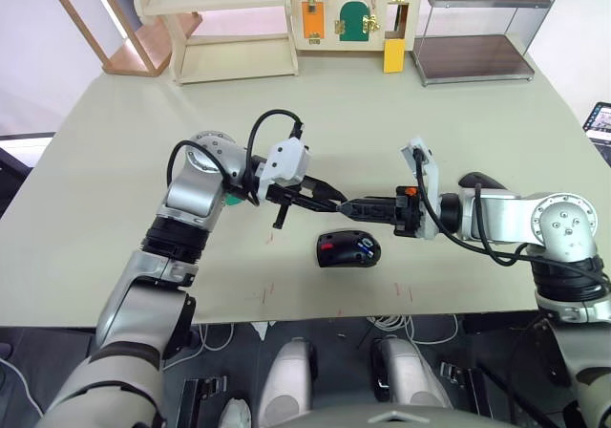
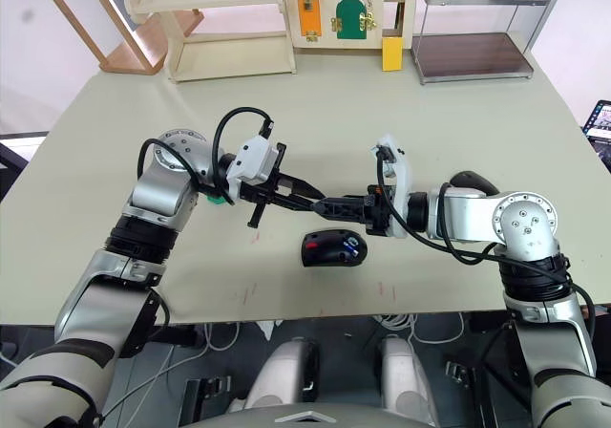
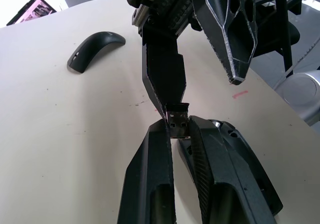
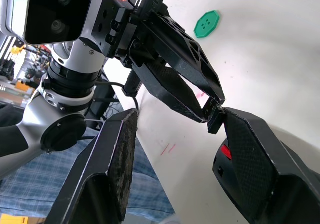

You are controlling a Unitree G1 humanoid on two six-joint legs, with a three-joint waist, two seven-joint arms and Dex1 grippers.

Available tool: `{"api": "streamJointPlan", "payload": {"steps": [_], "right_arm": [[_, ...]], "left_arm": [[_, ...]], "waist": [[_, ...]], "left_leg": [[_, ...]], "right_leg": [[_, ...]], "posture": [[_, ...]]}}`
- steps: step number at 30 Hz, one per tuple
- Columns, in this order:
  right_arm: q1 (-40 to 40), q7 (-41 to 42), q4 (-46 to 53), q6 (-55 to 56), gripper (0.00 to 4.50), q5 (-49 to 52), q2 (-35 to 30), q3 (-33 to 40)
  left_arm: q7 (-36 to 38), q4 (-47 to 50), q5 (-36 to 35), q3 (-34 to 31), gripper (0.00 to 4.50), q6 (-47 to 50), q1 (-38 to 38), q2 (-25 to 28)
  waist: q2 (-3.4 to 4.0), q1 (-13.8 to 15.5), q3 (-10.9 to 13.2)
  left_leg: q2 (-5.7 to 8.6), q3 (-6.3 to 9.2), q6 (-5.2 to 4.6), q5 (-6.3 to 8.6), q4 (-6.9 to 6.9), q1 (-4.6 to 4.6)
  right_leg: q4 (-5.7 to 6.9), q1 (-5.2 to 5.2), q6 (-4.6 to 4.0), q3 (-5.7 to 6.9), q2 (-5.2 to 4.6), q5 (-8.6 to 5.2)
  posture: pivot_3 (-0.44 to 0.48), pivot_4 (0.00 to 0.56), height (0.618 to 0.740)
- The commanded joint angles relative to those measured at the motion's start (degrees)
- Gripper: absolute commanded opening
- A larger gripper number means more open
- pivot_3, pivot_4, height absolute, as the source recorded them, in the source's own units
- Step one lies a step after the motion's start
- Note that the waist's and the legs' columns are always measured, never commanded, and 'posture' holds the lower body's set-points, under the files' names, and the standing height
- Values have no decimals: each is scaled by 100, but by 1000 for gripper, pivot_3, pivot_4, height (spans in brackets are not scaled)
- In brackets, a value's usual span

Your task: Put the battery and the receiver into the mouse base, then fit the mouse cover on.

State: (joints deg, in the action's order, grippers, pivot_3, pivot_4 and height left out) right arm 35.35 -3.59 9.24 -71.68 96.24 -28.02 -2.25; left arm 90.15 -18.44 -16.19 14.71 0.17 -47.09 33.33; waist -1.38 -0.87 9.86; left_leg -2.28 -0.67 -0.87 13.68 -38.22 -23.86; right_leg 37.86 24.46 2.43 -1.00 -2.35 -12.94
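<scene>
Over the middle of the pale green table point(image 1: 115, 141) the two grippers meet tip to tip, just above and behind the mouse base point(image 1: 348, 249). The left gripper point(image 3: 178, 131) is clenched on the receiver point(image 3: 177, 120), a small USB stub whose black cap end sticks out beyond its fingertips. The right gripper point(image 4: 175, 115) has its jaws spread wide, released, with one finger close against the receiver and the other well apart from it. The mouse base lies on the table near the front edge, its red patch toward the robot's left and its compartment facing up; the battery point(image 1: 364, 246), blue, sits inside that compartment. The mouse cover point(image 3: 95, 50) rests on the table by itself, behind the right arm and well apart from the base. A flat green disc point(image 4: 206, 23) lies on the table near the left arm.
</scene>
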Motion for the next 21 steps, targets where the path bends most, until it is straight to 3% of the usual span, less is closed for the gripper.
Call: {"api": "streamJointPlan", "payload": {"steps": [1, 6, 9, 10, 12, 13, 14, 15, 21], "right_arm": [[65, 130, 214, 76, 2773, 241, -14, 2], [77, 151, 201, 96, 2773, 210, -36, -17], [78, 167, 200, 109, 1884, 184, -50, -25], [77, 161, 196, 116, 1358, 178, -51, -27], [78, 159, 190, 121, 952, 155, -48, -30], [80, 159, 188, 121, 952, 135, -44, -32], [77, 165, 191, 119, 438, 124, -39, -30], [78, 162, 186, 120, 213, 118, -30, -29], [60, 152, 202, 118, 73, 76, -15, -34]], "left_arm": [[202, -64, 50, 3, 0, -89, -137, -16], [193, -169, 88, 4, 0, -162, -180, -50], [194, -214, 105, 9, 0, -195, -196, -58], [196, -212, 107, 11, 0, -203, -191, -57], [198, -201, 107, 18, 0, -219, -180, -54], [201, -201, 106, 19, 0, -223, -179, -54], [200, -199, 102, 19, 0, -223, -179, -55], [204, -204, 99, 19, 0, -227, -182, -56], [187, -231, 114, 14, 0, -261, -202, -56]], "waist": [[0, 0, 0], [0, 1, 0], [0, 1, 0], [0, 1, 0], [0, 1, 0], [0, 1, 0], [0, 1, 0], [0, 1, 0], [0, 1, 0]], "left_leg": [[0, 0, 0, 0, 0, 0], [0, 0, 0, 0, 0, 0], [0, 0, 0, 0, 0, 0], [0, -1, 0, 0, 0, 0], [0, 0, 0, 0, 0, 0], [0, 0, 0, 0, 0, 0], [0, 0, 0, 0, 0, 0], [0, 0, 0, 0, 0, 0], [0, -1, 0, 0, 0, 0]], "right_leg": [[0, 0, 0, 0, 0, 0], [0, 0, 0, 0, 0, 0], [-1, 0, 0, 0, 0, 0], [-1, 0, 0, -1, 0, 0], [-1, 0, 0, 0, 0, 0], [-1, 0, 0, 0, 0, 0], [-1, 0, 0, 0, 0, 0], [-1, 0, 0, -1, 0, 0], [-1, 0, 0, -1, 0, 0]], "posture": [[0, 150, 740], [0, 150, 740], [0, 150, 740], [0, 150, 740], [0, 150, 740], [0, 150, 740], [0, 150, 740], [0, 150, 740], [0, 150, 740]]}}
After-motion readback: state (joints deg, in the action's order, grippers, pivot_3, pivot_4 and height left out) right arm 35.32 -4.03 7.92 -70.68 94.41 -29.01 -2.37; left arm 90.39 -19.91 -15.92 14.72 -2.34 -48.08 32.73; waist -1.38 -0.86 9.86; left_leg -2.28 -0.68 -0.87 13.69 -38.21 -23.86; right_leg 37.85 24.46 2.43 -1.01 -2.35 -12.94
